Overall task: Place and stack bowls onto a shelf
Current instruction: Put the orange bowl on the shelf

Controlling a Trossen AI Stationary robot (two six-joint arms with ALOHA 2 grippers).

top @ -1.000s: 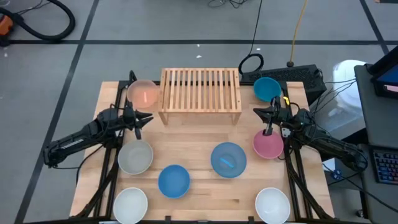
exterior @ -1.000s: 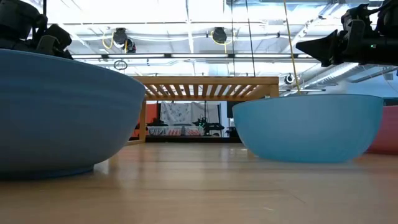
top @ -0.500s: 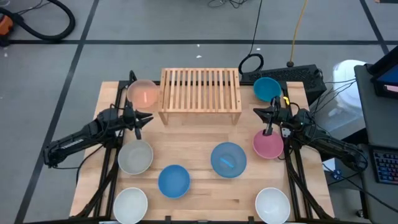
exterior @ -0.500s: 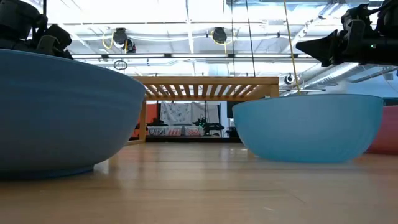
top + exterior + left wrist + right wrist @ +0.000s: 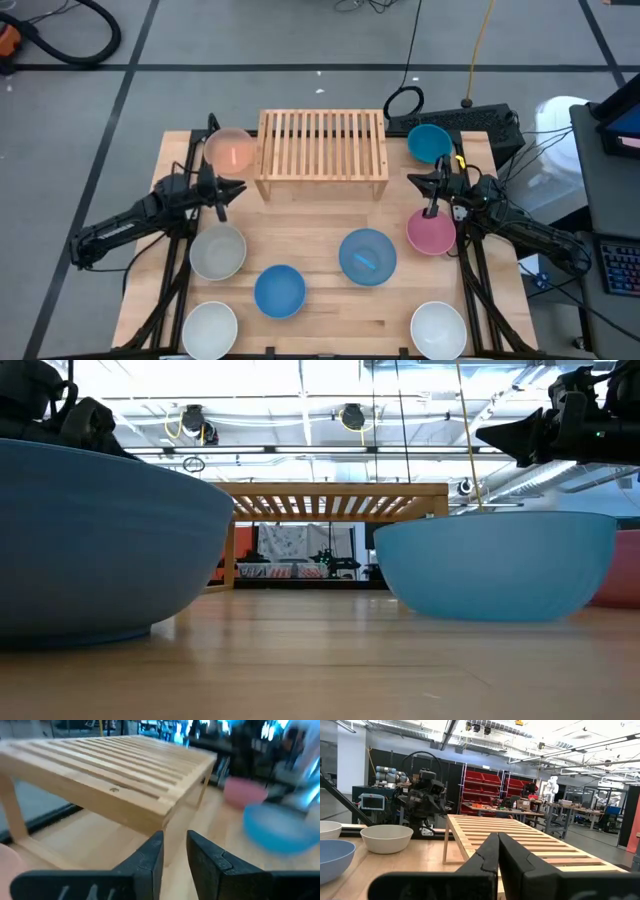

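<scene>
Beside the shelf, left gripper jaws slightly parted, right gripper jaws pressed together; no writing readable.

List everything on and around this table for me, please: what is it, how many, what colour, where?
shelf: one, light wood, slatted top, back middle of the table, nothing on it.
pale orange-pink bowl: one, left of the shelf.
teal bowl: one, right of the shelf.
pink bowl: one, right edge.
grey-beige bowl: one, left side.
blue bowls: two, middle front.
white bowls: two, front corners.
table: one, light wood.
left tool: dark, slightly open, empty, near the shelf's left front corner.
right tool: dark, shut, empty, near the shelf's right front corner.
</scene>
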